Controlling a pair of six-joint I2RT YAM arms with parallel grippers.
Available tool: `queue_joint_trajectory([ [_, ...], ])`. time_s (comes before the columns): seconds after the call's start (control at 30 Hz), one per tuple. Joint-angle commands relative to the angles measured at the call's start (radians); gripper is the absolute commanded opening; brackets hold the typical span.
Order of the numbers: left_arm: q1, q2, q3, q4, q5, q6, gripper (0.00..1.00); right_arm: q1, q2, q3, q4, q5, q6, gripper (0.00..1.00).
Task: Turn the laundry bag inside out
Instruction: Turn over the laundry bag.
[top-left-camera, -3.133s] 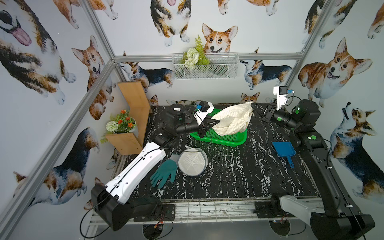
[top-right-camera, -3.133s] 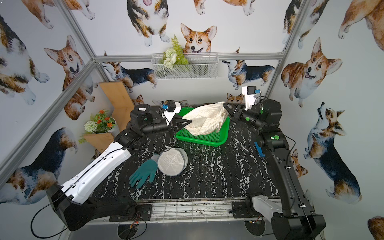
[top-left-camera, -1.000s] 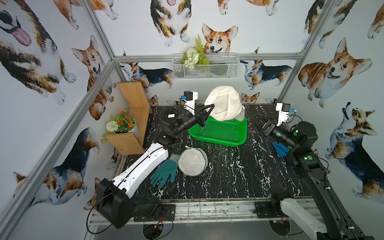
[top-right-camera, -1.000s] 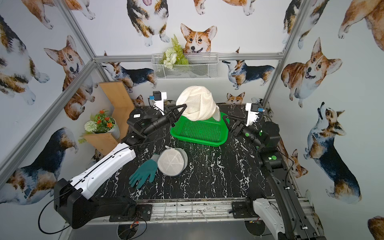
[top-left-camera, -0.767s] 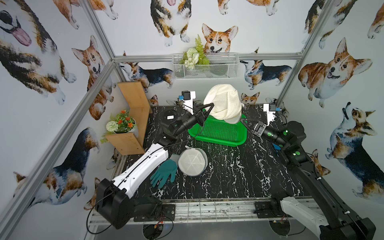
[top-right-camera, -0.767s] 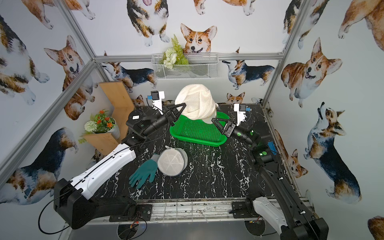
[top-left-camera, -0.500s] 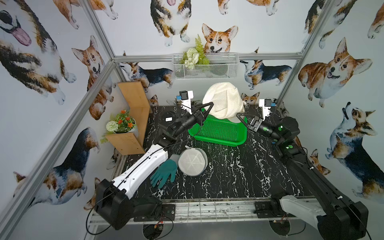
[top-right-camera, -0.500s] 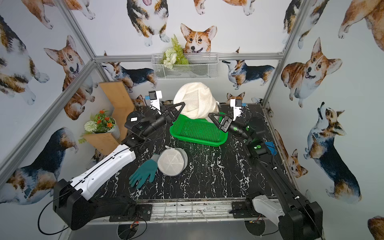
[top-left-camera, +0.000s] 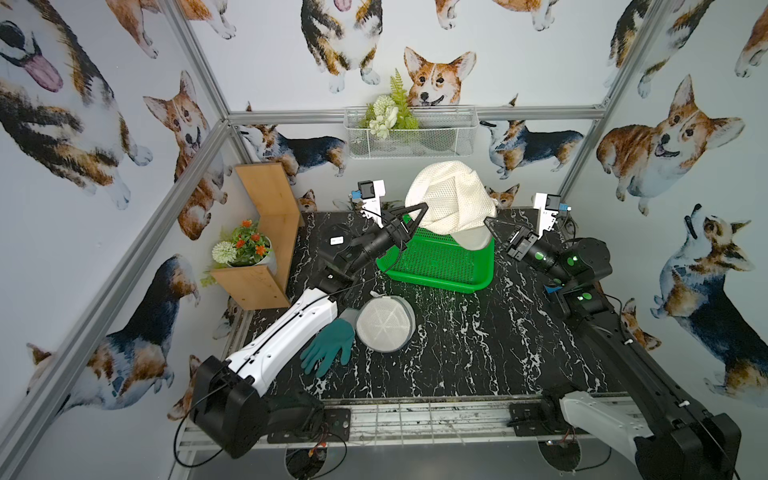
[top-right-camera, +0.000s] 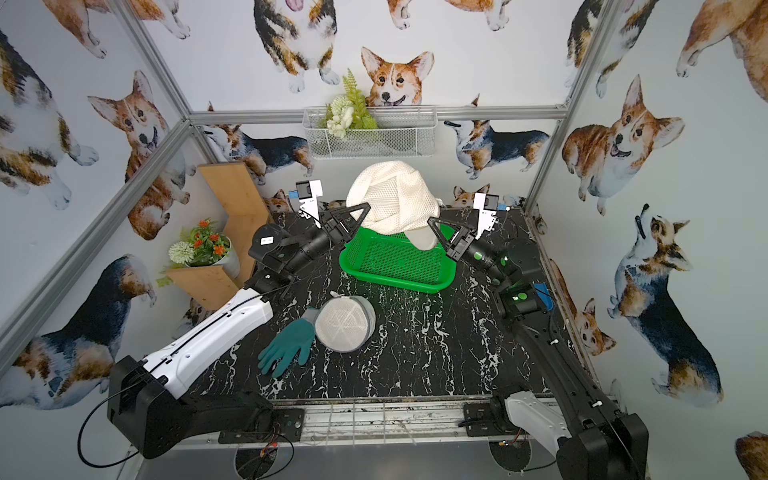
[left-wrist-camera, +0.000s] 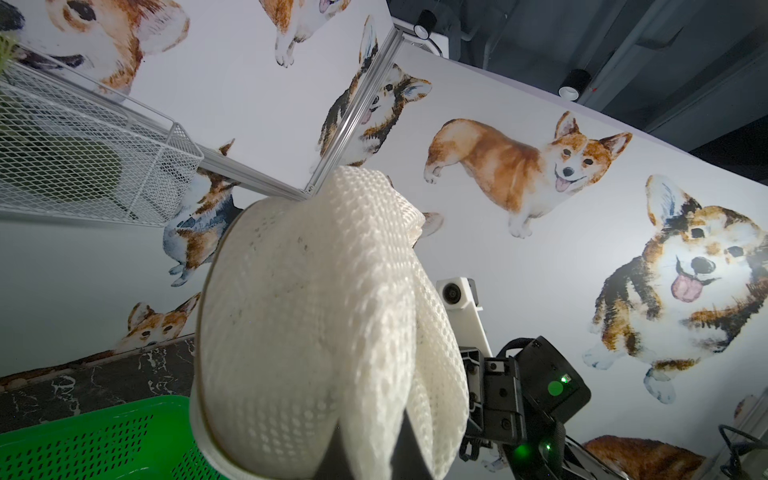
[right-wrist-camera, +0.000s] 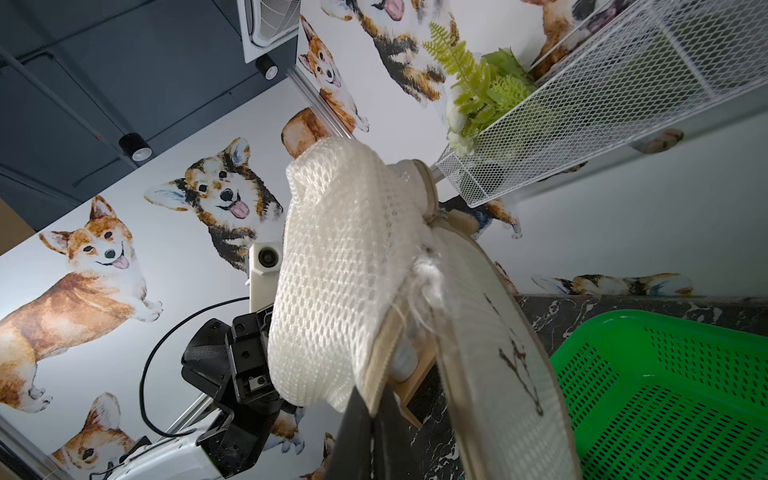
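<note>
Raised since moments earlier, your left gripper (top-left-camera: 420, 209) pinched the white laundry bag (top-left-camera: 451, 195), which hung above the far side of the green basket (top-left-camera: 436, 279). Your right gripper (top-left-camera: 488, 221), swung in from the side, had clamped onto its rim.

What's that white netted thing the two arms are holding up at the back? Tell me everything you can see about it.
It is the laundry bag, a cream-white sack of open honeycomb mesh, soft and bunched into a dome. Tan trim edges its rim, and a finer, smoother panel hangs lowest. It is held up over the green basket, the left gripper shut on one side and the right gripper shut on the trimmed edge opposite.
</note>
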Motion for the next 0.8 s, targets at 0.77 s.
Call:
queue_joint_trajectory([
  [0.77,-0.022,0.017,0.107,0.126,-0.002,-0.284,0.0,-0.174,0.097,-0.098,0.112,0.349,-0.236,0.0],
])
